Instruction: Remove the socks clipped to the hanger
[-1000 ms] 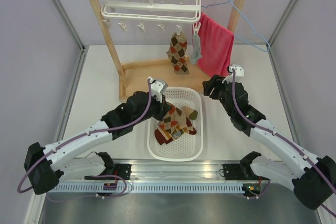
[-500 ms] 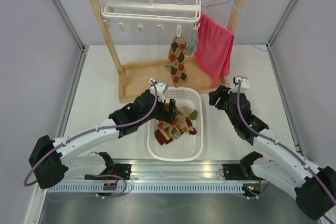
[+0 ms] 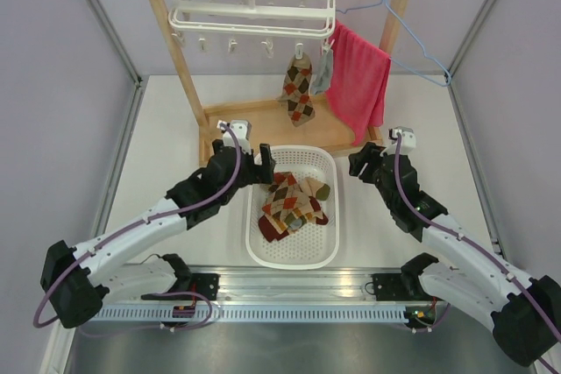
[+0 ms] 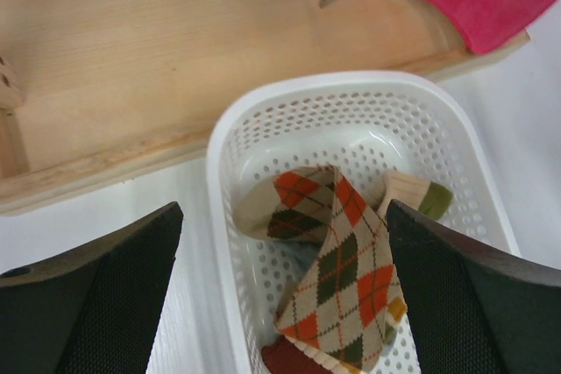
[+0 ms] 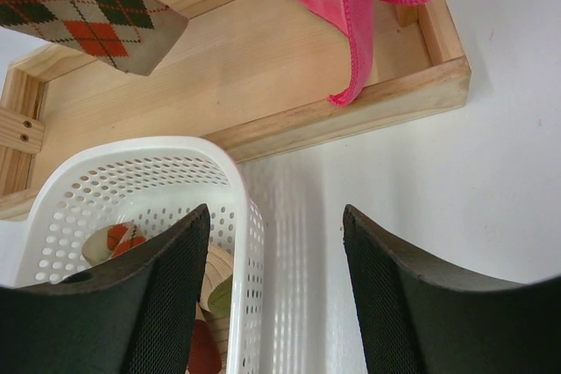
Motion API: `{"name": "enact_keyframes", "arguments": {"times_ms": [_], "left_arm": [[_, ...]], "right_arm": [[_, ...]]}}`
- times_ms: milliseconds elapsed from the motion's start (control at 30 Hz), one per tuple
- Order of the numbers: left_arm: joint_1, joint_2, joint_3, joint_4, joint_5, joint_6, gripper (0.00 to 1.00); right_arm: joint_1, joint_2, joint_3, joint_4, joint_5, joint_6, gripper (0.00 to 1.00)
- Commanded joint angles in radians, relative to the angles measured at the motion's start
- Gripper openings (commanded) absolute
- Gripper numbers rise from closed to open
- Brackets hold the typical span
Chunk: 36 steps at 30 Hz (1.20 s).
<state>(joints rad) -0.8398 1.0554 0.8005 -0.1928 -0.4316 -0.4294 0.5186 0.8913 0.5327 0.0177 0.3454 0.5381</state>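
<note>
Jaws on both grippers stand spread and empty; two socks hang from the hanger [image 3: 254, 8].
An argyle sock [image 3: 298, 89] and a grey sock [image 3: 323, 72] hang lengthwise, toes down, from its right-end clips, the grey one against the towel [image 3: 359, 81]. More socks [image 3: 289, 203] lie heaped in the basket [image 3: 294, 258]. The left gripper [image 3: 261, 164] is above its far-left rim, the right gripper [image 3: 358, 162] beside its far-right corner.

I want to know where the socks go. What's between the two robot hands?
In the top view, the white basket holding socks lies between the left gripper and the right gripper.
</note>
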Motion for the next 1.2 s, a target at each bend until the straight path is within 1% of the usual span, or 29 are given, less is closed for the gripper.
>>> {"name": "enact_keyframes", "arguments": {"times_ms": [0,33,100,133,167,200,233,267,333,367,533,767,1167], "left_arm": [[0.083,0.017,0.062,0.038,0.031,-0.029,1.0],[0.134,0.021,0.062,0.085,0.089,-0.028,1.0],[0.185,0.023,0.055,0.15,0.158,-0.022,1.0],[0.224,0.02,0.046,0.188,0.215,-0.008,1.0],[0.237,0.021,0.04,0.281,0.232,0.007,1.0],[0.246,0.023,0.036,0.335,0.25,0.024,1.0],[0.266,0.029,0.032,0.376,0.304,0.055,1.0],[0.274,0.038,0.034,0.456,0.335,0.067,1.0],[0.297,0.078,0.052,0.515,0.416,0.089,1.0],[0.303,0.092,0.058,0.568,0.427,0.093,1.0],[0.329,0.192,0.104,0.68,0.554,0.122,1.0],[0.338,0.302,0.158,0.765,0.622,0.141,1.0],[0.341,0.482,0.244,0.877,0.648,0.184,1.0]], "right_arm": [[-0.008,-0.009,-0.005,0.013,0.004,0.002,0.67],[-0.008,-0.011,-0.005,0.013,0.003,0.002,0.67],[-0.011,-0.015,-0.01,0.011,-0.003,0.002,0.67],[-0.012,-0.02,-0.01,0.011,-0.003,0.002,0.67],[-0.012,-0.023,-0.011,0.013,-0.005,0.002,0.67],[-0.014,-0.025,-0.013,0.013,-0.009,0.002,0.67],[-0.015,-0.026,-0.013,0.013,-0.009,0.0,0.67],[-0.015,-0.025,-0.014,0.013,-0.013,0.0,0.67],[-0.017,-0.02,-0.013,0.013,-0.014,-0.004,0.67],[-0.019,-0.017,-0.013,0.014,-0.016,-0.007,0.67],[-0.026,-0.008,-0.013,0.021,-0.029,-0.007,0.67],[-0.032,0.006,-0.011,0.048,-0.068,-0.004,0.67],[-0.038,0.074,-0.014,0.106,-0.114,-0.001,0.67]]}}
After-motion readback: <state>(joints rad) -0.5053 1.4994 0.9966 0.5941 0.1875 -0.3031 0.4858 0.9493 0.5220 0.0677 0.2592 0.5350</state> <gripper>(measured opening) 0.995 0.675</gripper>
